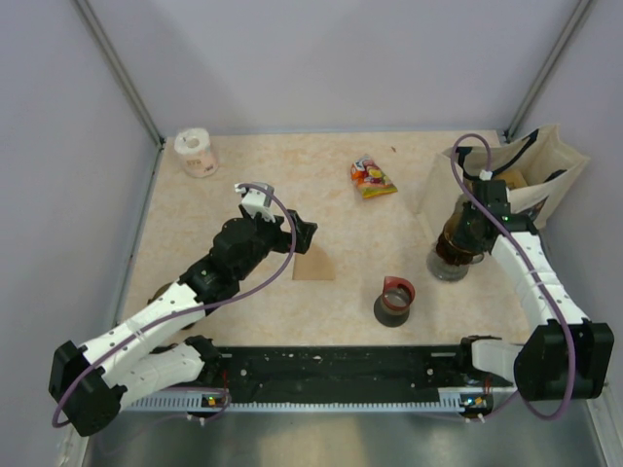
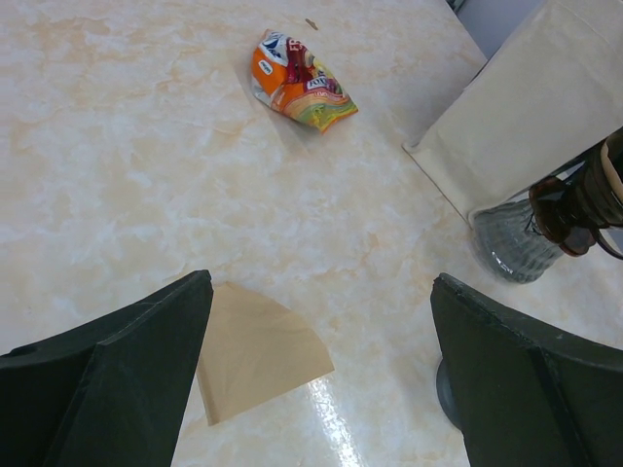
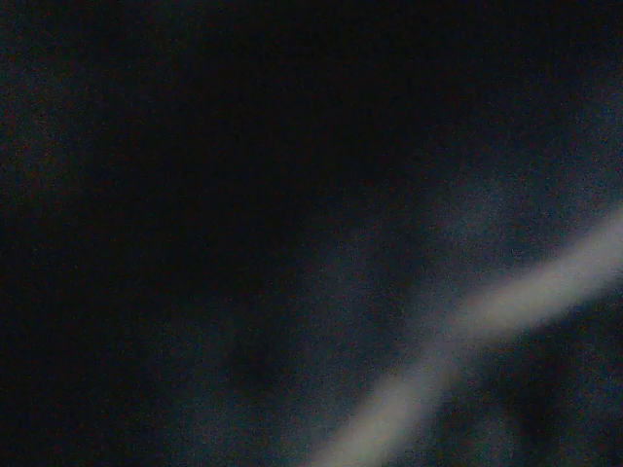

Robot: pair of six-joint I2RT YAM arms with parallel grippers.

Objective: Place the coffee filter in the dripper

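Overhead view of a pale marbled table (image 1: 195,214), with two robot arms reaching in from the near edge. Near the middle, a flat tan wedge of paper, the coffee filter (image 1: 313,265), lying on the tabletop, not lifted. High above the table, the left gripper (image 1: 300,233), spread fully wide and holding nothing. From the left wrist camera, one dark finger (image 2: 117,379) in front of the filter's left corner and the other well off to the right; no contact with the paper.

Far right, the dripper (image 1: 453,243), an olive-brown cone apparently seated on a clear glass cup (image 1: 448,268), well apart from the filter. At the dripper, the right gripper (image 1: 469,229) — clenched, released or grasping the cone, cannot tell, with the right wrist view almost black.

Also there: black cup with red rim (image 1: 394,300), snack packet (image 1: 373,178), paper roll (image 1: 198,153), tan paper bag (image 1: 531,170).

Step in hand, by judgement: picking up the filter, not yet grasped. Next move likely calls for lowering the left fingers astride an edge of the thin sheet, pinching it off the surface, then carrying it right and setting it point down into the cone.
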